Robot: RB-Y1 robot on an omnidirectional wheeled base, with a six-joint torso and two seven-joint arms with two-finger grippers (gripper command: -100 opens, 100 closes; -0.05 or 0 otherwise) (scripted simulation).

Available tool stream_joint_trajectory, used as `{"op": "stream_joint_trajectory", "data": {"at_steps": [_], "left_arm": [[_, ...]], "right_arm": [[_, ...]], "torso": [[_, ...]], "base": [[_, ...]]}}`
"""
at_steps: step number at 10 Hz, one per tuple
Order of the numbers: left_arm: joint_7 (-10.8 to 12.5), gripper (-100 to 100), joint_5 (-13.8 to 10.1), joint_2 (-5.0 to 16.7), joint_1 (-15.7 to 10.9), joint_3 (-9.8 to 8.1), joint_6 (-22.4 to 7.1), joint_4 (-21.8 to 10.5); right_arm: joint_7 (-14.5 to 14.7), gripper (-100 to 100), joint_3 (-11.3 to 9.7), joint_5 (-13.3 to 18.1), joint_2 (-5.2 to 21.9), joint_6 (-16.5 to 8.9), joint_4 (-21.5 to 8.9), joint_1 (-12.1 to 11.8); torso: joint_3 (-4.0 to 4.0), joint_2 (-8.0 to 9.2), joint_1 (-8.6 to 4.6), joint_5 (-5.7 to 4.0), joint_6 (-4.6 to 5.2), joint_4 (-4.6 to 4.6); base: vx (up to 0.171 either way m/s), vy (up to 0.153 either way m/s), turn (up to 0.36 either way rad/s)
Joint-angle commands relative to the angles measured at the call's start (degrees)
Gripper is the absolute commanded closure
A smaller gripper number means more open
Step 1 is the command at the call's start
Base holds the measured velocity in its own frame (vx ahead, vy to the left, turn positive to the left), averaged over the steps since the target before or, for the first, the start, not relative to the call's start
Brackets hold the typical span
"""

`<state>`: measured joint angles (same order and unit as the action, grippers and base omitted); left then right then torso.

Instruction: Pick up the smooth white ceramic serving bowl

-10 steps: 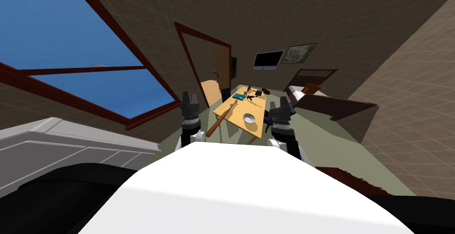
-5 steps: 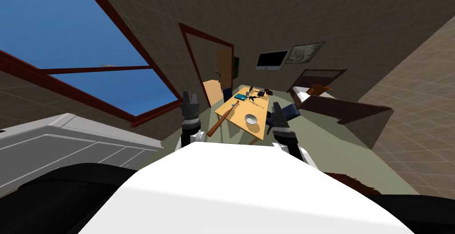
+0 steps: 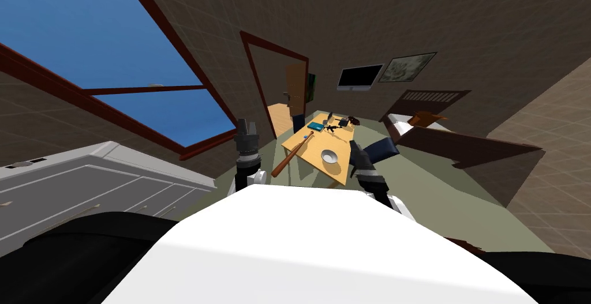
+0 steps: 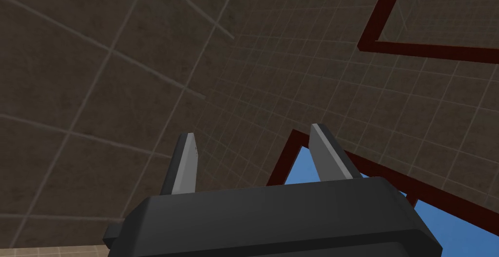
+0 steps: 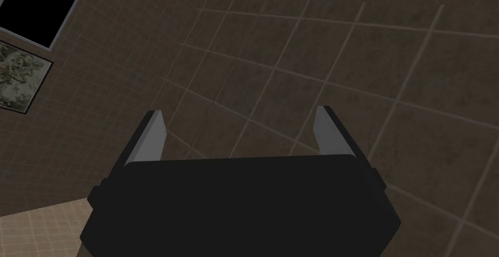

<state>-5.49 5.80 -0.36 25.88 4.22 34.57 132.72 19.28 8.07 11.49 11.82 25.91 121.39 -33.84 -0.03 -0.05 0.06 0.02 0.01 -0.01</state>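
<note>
Ahead, the white bowl [image 3: 329,156] rests on the table [image 3: 311,153]; left fingers [image 4: 184,166] and right fingers [image 5: 148,139] stand spread.

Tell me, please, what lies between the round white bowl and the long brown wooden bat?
Nothing: the head view shows the light wooden table bare between the round white bowl and the long brown wooden bat.
</note>
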Motion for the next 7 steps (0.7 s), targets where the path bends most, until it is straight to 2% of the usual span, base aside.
{"op": "stream_joint_trajectory", "data": {"at_steps": [1, 2, 3, 4, 5, 6, 7], "left_arm": [[0.0, 0, 0.0, 0.0, 0.0, 0.00, 0.0, 0.0], [0.0, 0, 0.0, 0.0, 0.0, 0.00, 0.0, 0.0], [0.0, 0, 0.0, 0.0, 0.0, 0.00, 0.0, 0.0], [0.0, 0, 0.0, 0.0, 0.0, 0.00, 0.0, 0.0], [0.0, 0, 0.0, 0.0, 0.0, 0.00, 0.0, 0.0], [0.0, 0, 0.0, 0.0, 0.0, 0.00, 0.0, 0.0], [0.0, 0, 0.0, 0.0, 0.0, 0.00, 0.0, 0.0]], "right_arm": [[2.9, -100, 1.2, 2.1, 0.8, -0.7, -1.5, -0.9], [4.6, -100, 1.9, 4.0, 1.3, -1.2, -3.0, -1.7], [5.4, -100, 1.9, 4.0, 1.3, -1.2, -3.0, -1.7], [7.5, -100, 2.6, 5.9, 1.8, -1.7, -4.6, -2.6], [8.0, -100, 2.6, 5.9, 1.8, -1.7, -4.6, -2.6], [10.2, -100, 3.2, 7.8, 2.4, -2.4, -6.2, -3.5], [10.6, -100, 3.2, 7.8, 2.4, -2.4, -6.2, -3.5]], "torso": [[0.00, 0.00, 0.00, 0.00, 0.00, 0.00], [0.00, 0.00, 0.01, 0.00, -0.01, 0.00], [0.00, 0.00, 0.03, 0.00, -0.02, 0.00], [0.00, 0.00, 0.01, 0.00, 0.00, 0.00], [0.00, 0.01, 0.02, 0.00, -0.01, 0.00], [0.01, 0.01, 0.00, 0.00, 0.00, 0.00], [0.00, -0.01, 0.02, 0.00, -0.02, 0.00]], "base": [[0.011, 0.022, 0.085], [0.014, 0.031, 0.186], [0.012, 0.021, 0.070], [0.012, 0.027, 0.116], [0.011, 0.019, 0.066], [0.016, 0.026, 0.166], [0.013, 0.017, 0.065]]}}
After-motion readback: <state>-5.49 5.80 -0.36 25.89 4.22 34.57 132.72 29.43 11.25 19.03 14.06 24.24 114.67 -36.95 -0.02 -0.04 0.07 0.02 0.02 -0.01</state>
